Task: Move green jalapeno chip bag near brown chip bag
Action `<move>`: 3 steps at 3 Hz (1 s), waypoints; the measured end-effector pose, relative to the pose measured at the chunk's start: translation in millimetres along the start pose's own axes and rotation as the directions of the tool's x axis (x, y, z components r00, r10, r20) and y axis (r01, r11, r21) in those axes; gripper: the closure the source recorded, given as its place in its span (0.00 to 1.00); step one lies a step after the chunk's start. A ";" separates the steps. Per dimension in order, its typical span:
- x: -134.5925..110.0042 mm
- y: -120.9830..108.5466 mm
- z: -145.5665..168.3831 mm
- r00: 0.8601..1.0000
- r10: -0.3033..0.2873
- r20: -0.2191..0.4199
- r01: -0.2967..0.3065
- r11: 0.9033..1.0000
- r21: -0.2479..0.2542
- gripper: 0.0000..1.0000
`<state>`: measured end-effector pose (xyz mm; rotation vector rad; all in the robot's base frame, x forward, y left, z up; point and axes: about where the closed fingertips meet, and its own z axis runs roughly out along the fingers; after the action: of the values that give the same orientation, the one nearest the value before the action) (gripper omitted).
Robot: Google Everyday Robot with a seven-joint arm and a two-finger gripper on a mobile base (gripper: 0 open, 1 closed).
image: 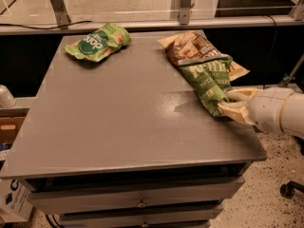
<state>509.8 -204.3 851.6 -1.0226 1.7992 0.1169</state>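
The green jalapeno chip bag lies at the table's right side, its far end resting over the near part of the brown chip bag. The brown bag lies flat at the back right with a cream-yellow end showing to the right. My gripper reaches in from the right edge, and its cream fingers are closed on the near end of the green jalapeno bag, low over the table.
A smaller green bag with a dark round logo lies at the back left of the grey table. A metal rail and posts run behind the table. Drawers sit below the front edge. A chair wheel is on the floor at right.
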 end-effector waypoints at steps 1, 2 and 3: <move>9.2 13.7 4.3 1.000 0.012 -0.013 -0.013 1.000 -0.024 0.83; 7.0 12.7 3.0 1.000 0.012 -0.013 -0.013 1.000 -0.024 0.59; 7.0 12.8 3.0 1.000 0.012 -0.013 -0.013 1.000 -0.024 0.35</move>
<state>502.4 -198.8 839.9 -1.0312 1.8201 0.1399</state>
